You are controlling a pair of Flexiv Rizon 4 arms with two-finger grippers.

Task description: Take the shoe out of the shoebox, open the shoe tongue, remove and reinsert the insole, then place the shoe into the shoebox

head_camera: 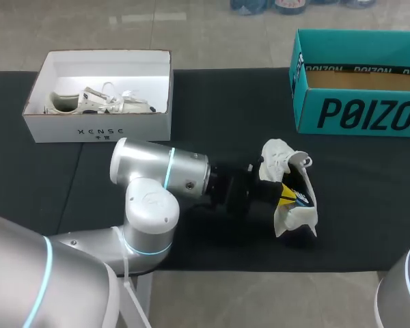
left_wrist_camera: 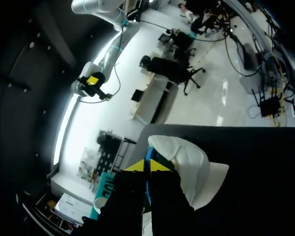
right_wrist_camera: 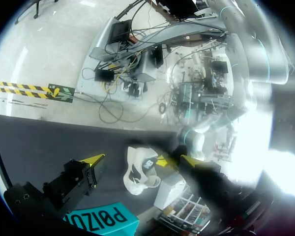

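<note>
Resting on black table (head_camera: 212, 109): white shoe (head_camera: 279, 158), teal shoebox (head_camera: 359, 113).

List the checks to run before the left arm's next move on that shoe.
1. Shoe out of the teal shoebox, lying on the table: ok.
2. Left claw at the shoe's opening, fingers together: ok.
3. What the left claw pinches: cannot tell.
4. Insole removed: cannot tell.
5. Right claw open, apart from the shoe: ok.
6. Teal shoebox open for the return: ok.
</note>
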